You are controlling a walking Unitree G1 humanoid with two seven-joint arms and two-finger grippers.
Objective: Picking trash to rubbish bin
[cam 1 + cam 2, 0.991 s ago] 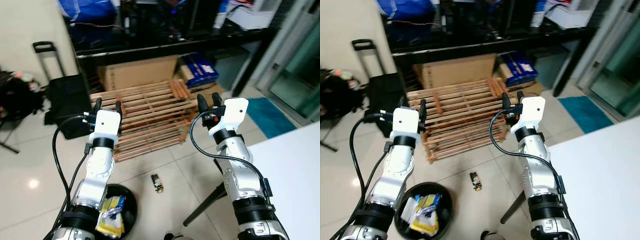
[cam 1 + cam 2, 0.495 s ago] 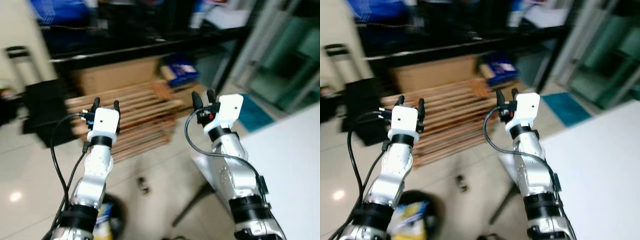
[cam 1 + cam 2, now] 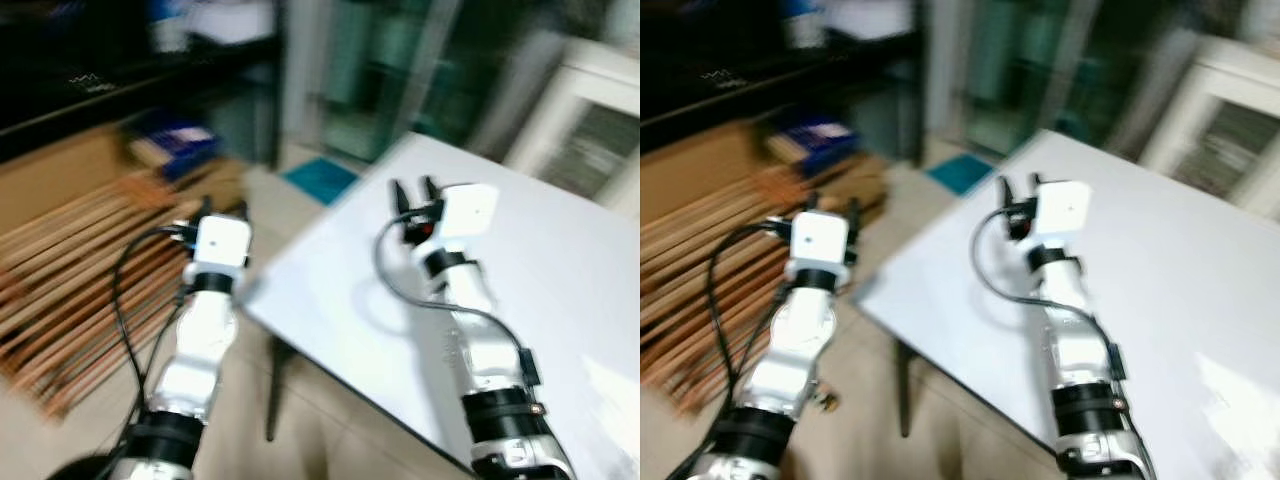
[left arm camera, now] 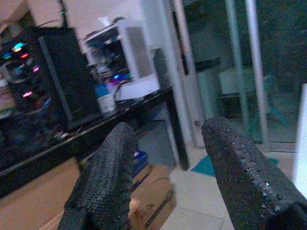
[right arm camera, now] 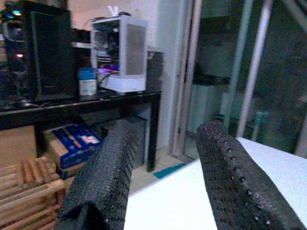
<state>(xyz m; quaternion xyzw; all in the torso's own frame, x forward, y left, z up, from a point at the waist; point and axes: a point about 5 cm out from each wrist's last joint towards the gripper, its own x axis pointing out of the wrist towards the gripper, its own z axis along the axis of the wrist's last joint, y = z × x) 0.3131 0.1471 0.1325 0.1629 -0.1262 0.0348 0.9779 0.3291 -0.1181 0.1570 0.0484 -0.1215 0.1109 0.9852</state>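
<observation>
A white table (image 3: 560, 290) lies under the right arm, with a wooden slat rack (image 3: 70, 290) on the floor to the left. Both arms are raised, the left gripper (image 3: 222, 208) and right gripper (image 3: 414, 187) spread apart and empty. This looks like searching: a small scrap (image 3: 824, 401) (probably trash) lies by the left arm, but next comes turning to the white table.

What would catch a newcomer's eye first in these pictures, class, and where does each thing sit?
The two raised silver arms stand out first: the left gripper is over the floor beside the wooden slatted pallet, and the right gripper is above the white table, both open and empty. The head views are blurred. Behind, a dark shelf carries a white computer case.
</observation>
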